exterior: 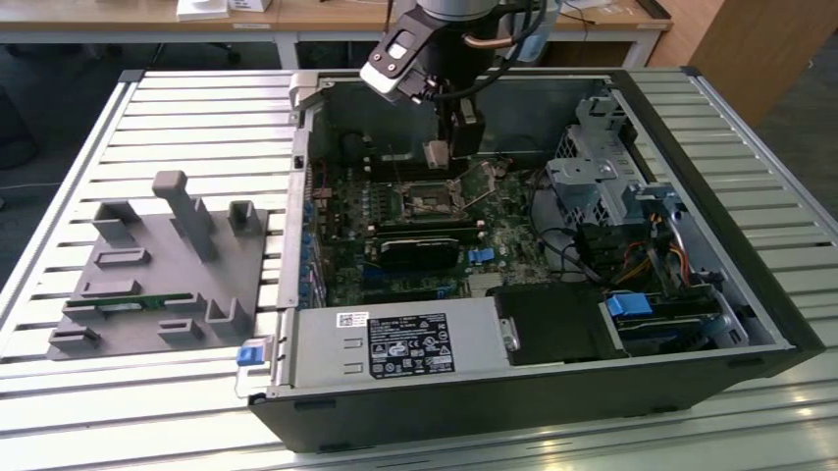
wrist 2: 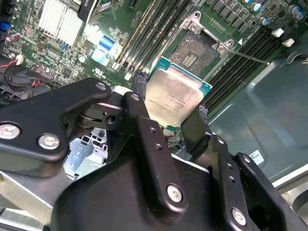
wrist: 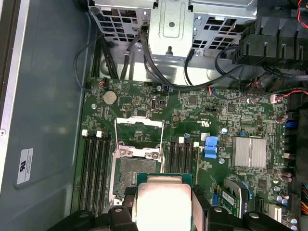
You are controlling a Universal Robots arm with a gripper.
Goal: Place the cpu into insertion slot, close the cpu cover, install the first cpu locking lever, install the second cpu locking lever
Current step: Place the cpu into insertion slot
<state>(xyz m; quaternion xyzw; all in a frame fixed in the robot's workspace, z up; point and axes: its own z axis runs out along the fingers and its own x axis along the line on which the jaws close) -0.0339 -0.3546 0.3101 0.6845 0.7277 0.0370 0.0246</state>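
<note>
**Item:** cpu (wrist 2: pixel 180 86), pale square chip.

**Location:** in the air inside the open case (exterior: pixel 524 412), which stands on the slatted tabletop (exterior: pixel 196 108). It is not yet seated.

**Tool** (wrist 2: pixel 171 98): pinching the cpu by two opposite edges.

**Key relation:** the slot (wrist 2: pixel 199 50) lies just past the cpu's leading edge and lower, apart from it. The chip's sides look roughly square to the slot frame.

**Cover** (wrist: pixel 139 124): swung open, standing on the side of the slot away from the tool. The slot's dark centre is bare.

**Lever** (wrist 2: pixel 250 57): a thin rod, angled out from the slot.

**View notes:**
- The second wrist view shows the grip on the edges and the gap to the slot.
- The first wrist view shows the raised cover.
- The exterior view shows the tool held well above the board (exterior: pixel 392 280).
</note>
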